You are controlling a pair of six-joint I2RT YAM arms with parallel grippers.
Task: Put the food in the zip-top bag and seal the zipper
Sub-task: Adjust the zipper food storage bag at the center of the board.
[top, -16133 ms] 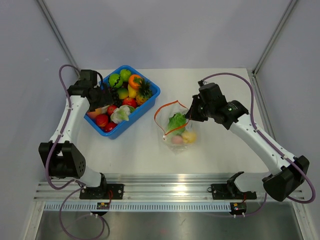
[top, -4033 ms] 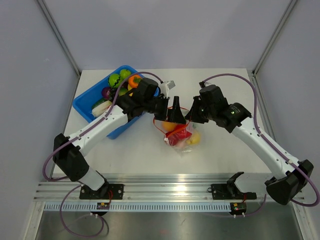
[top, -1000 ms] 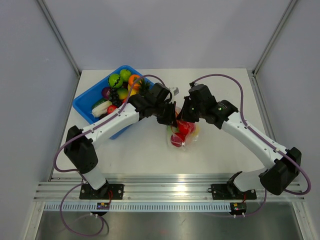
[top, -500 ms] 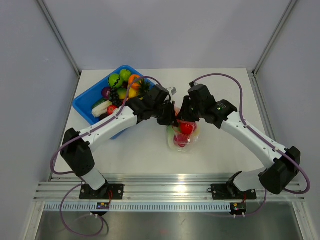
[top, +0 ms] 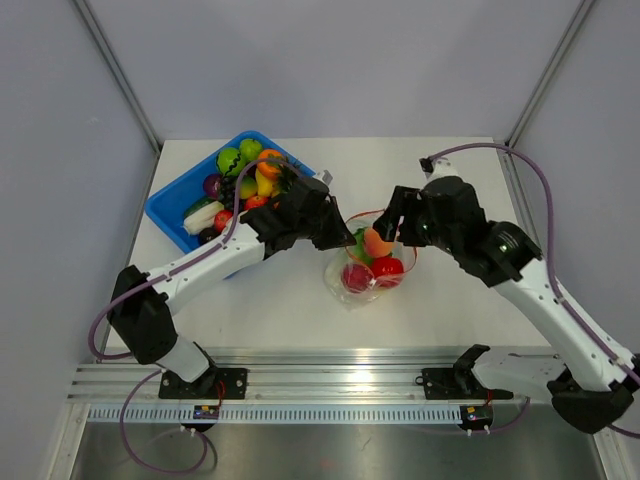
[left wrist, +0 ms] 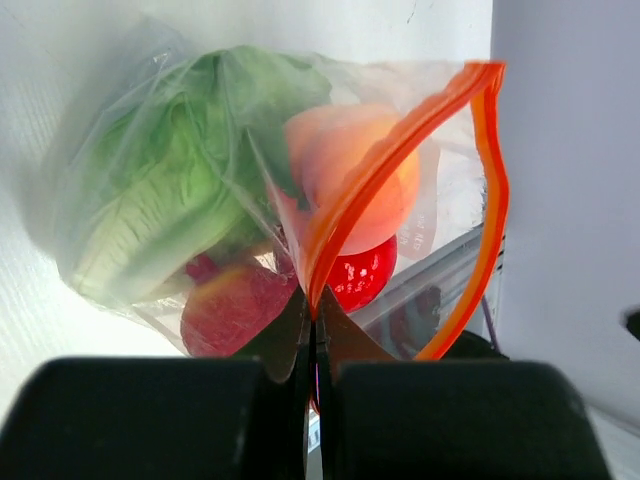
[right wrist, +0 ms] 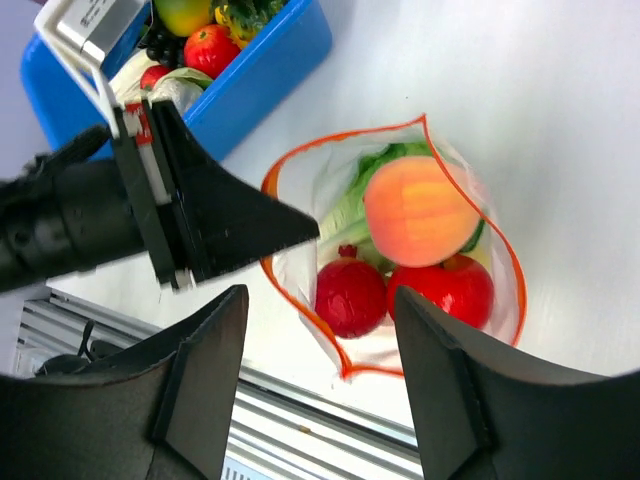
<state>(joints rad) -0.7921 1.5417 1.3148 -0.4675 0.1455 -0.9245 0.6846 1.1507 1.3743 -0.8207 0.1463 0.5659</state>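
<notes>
Food [right wrist: 420,210] sits in the zip-top bag [right wrist: 296,264], left jaws clamped on its unsealed zipper [left wrist: 395,160] at ten o'clock, right jaws apart; sealing remains.

The zip-top bag [top: 372,268] sits mid-worktop with its mouth gaping upward. The left tool [top: 347,240] is clamped on the zipper [left wrist: 495,180] at the mouth's left edge, so that side is barred by the tool and the left arm [top: 200,270]. The right tool [right wrist: 318,293], jaws spread, hangs over the mouth's right side and crowds the way in from above. An orange-pink piece [right wrist: 420,212] lies topmost inside, over red pieces [right wrist: 352,297] and lettuce [left wrist: 180,190]. The blue bin [top: 166,212] blocks the far left. Bare worktop [top: 290,310] lies free near the bag and to its far right.
</notes>
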